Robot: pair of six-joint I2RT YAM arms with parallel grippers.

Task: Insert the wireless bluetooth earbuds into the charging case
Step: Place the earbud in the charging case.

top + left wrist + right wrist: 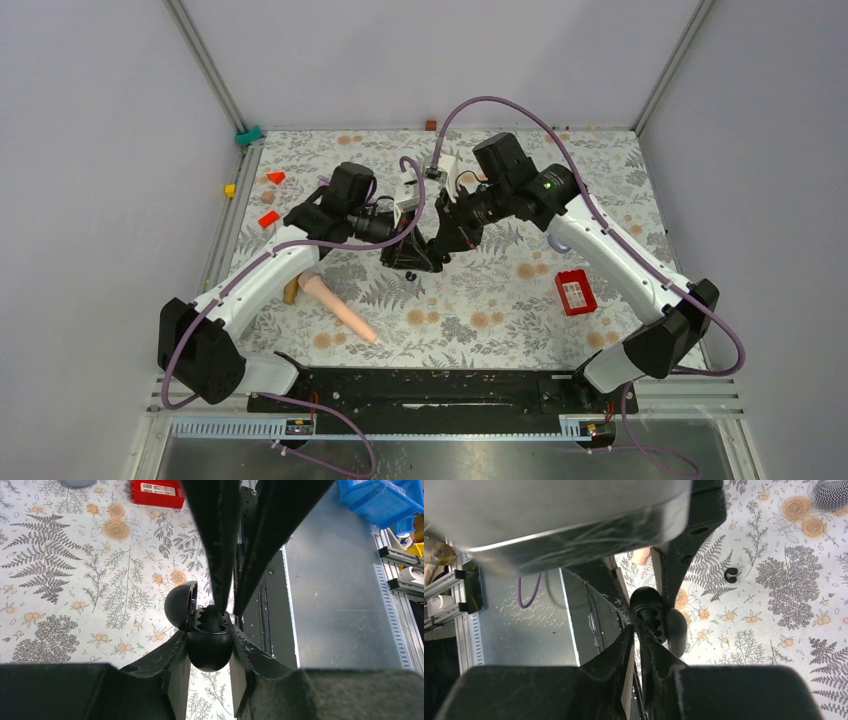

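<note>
So both arms meet around the middle of the overhead view. The left gripper (402, 250) is clamped on a glossy black egg-shaped plastic charging case (210, 650), one matte black finger pressed against each side of it. The case's rounded hinged lid (177, 605) is flipped open toward the left of the left wrist frame, and you can see the ribbed, slotted insert on top.

The right gripper (640, 622) comes in from the top of that same frame. Its two long, scuffed black fingers narrow into a V with the tips right at the case's open mouth. The jaws are almost together with just a sliver of gap. Honestly I can't tell whether a bud is pinched between them or not, it's all black on black there.

One tiny shiny black earbud lies on the fern-and-flower printed tablecloth (500, 300), just below the grippers in the overhead view. It also shows up right of centre in the right wrist view, near the case but apart from it.

Other stuff:
- a red rectangular box (575, 292), centre right
- a smooth peach-coloured cylinder (340, 310), lower left
- a grey mesh microphone head (831, 492), in the top right corner of the right wrist frame
</note>
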